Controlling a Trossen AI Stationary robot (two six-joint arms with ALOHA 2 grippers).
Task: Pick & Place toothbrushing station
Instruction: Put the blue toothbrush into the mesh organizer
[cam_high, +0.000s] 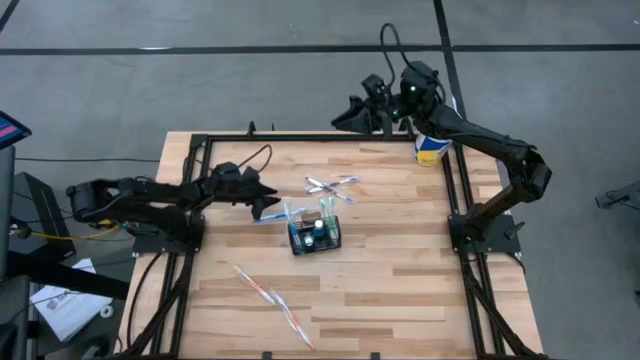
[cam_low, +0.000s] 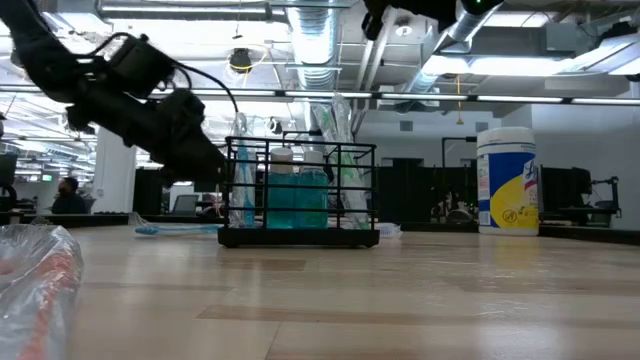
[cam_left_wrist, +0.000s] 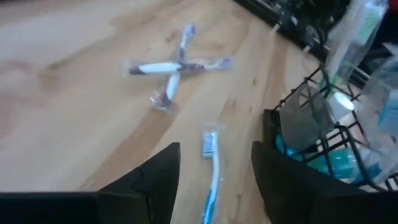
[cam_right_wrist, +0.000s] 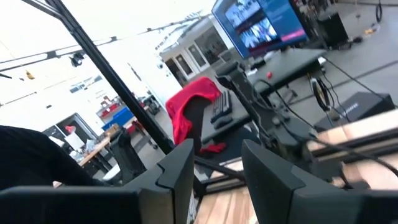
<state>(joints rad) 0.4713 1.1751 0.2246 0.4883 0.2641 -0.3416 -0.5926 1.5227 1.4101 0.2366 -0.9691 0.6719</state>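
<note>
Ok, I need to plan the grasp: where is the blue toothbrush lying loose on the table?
In the high view the blue toothbrush lies on the wooden table left of the black wire-mesh organiser basket, under the open left gripper.

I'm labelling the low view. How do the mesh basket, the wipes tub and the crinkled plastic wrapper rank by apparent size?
Largest to smallest:
1. mesh basket
2. wipes tub
3. plastic wrapper, though it is cut off at the edge and nearest the camera, so its rank is unsure.
</note>
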